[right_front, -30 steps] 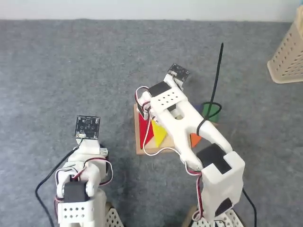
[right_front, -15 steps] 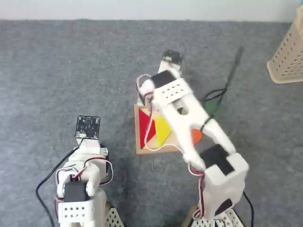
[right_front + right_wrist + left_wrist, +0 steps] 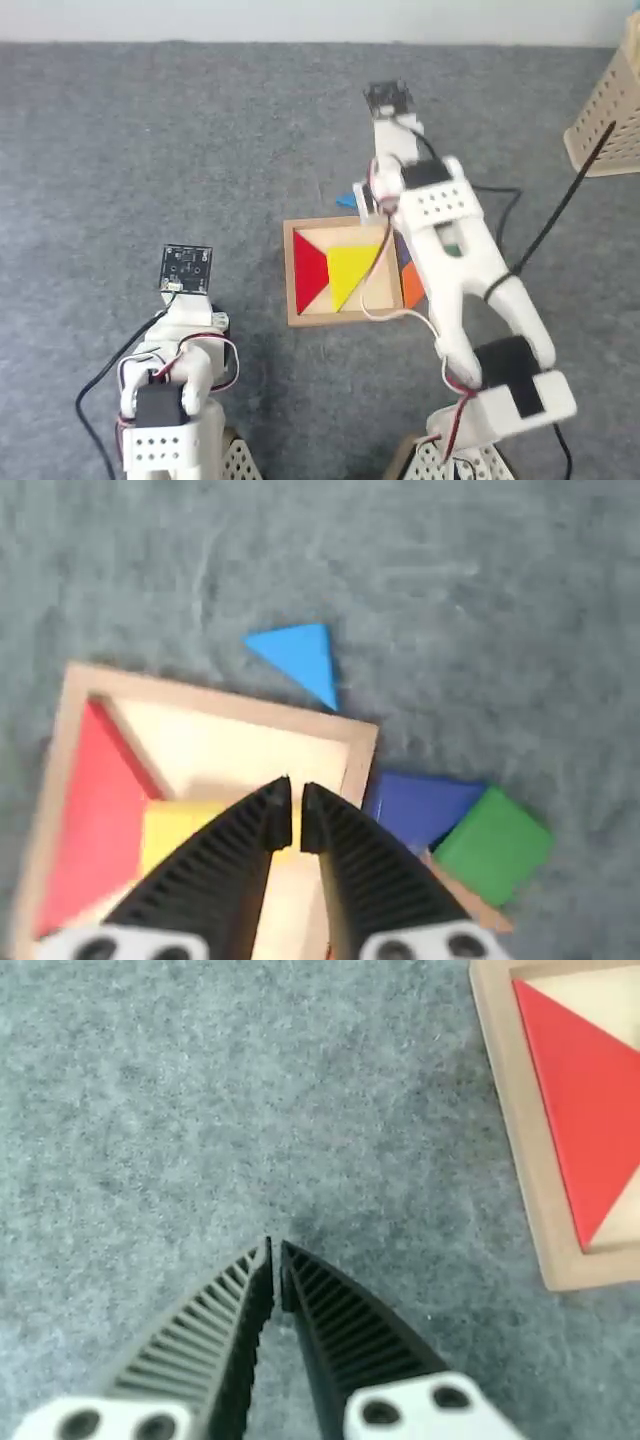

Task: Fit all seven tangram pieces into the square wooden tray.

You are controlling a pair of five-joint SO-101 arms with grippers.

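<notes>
The square wooden tray (image 3: 291, 300) lies mid-table with a red triangle (image 3: 308, 270) and a yellow triangle (image 3: 346, 272) inside. My right arm (image 3: 440, 215) stretches over the tray's right side, and an orange piece (image 3: 411, 288) peeks out beside it. My right gripper (image 3: 290, 805) is shut and empty above the tray's far inner corner (image 3: 352, 742). Just outside the rim lie a light blue triangle (image 3: 298, 655), a dark blue piece (image 3: 420, 802) and a green square (image 3: 493, 845). My left gripper (image 3: 275, 1250) hangs shut over bare carpet, left of the tray (image 3: 515, 1130).
A woven basket (image 3: 610, 110) stands at the far right edge. A black cable (image 3: 560, 215) runs from the right arm towards it. Grey carpet lies open to the left and beyond the tray.
The right arm has swung from the tray's far left corner to its right side, uncovering the red and yellow triangles. The left arm has kept still.
</notes>
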